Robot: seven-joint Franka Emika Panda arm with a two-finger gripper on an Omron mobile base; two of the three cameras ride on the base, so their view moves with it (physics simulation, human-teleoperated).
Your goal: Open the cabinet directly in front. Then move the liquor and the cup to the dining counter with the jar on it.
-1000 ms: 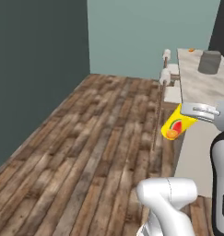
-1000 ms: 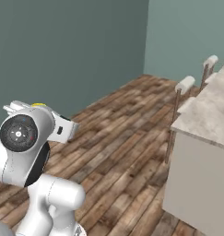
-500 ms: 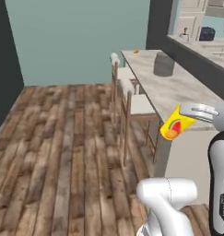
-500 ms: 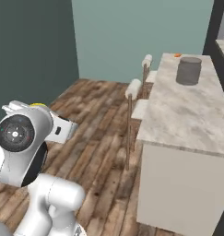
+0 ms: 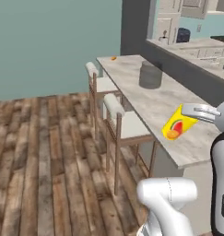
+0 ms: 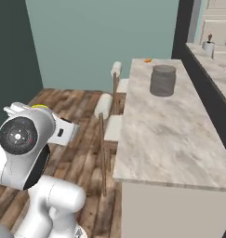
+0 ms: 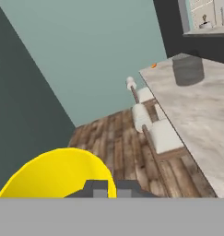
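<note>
My gripper [image 5: 192, 110] is shut on the cup [image 5: 177, 125], a small yellow one with a red-orange mark, held tilted in the air short of the dining counter [image 5: 155, 108]. In the hand view the cup [image 7: 58, 173] bulges yellow behind the dark fingertips [image 7: 100, 188]. The smoky-grey lidded jar [image 5: 150, 75] stands upright farther along the marbled slab; it also appears as the jar [image 6: 163, 80] and the jar [image 7: 188, 70]. The liquor and the cabinet are out of view.
Two white-cushioned stools [image 5: 119, 115] [image 5: 94, 73] stand along the counter's left side over wood flooring. A raised dark grey ledge [image 5: 187, 64] runs along the slab's right side. A small orange item [image 5: 113, 58] lies at its far end. A teal wall closes the back.
The whole picture has swung as the base turned: the counter, jar and stools are now close ahead. The cup stays held the same way in the shut gripper.
</note>
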